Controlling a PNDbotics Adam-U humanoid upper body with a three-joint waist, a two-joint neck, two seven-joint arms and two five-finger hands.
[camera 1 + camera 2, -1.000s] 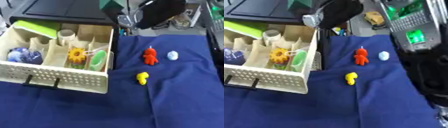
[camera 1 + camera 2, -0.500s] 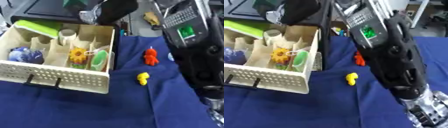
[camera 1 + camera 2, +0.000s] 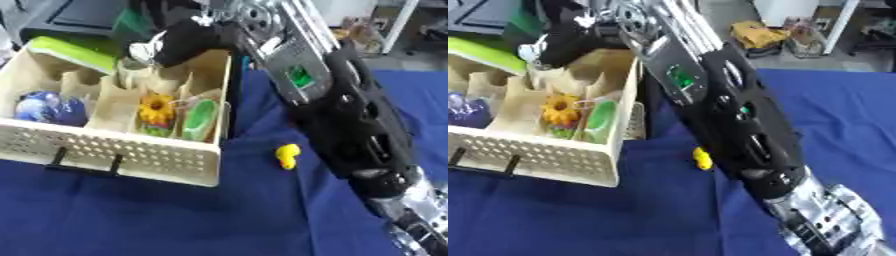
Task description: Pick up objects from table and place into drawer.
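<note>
Right hand (image 3: 179, 42) over the drawer (image 3: 131, 152) of sunflower (image 3: 156, 109), green thing (image 3: 200, 119), blue ball (image 3: 39, 107); fingers visible, grip impossible to tell.

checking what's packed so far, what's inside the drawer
In the drawer: a blue ball, a sunflower toy, a green piece and a lime block at the back. The right hand covers the far right corner, so anything under it is hidden.

Now reaching over the drawer's (image 3: 131, 160) far compartments with the right hand (image 3: 179, 42); arm now hiding red and white toys.
</note>
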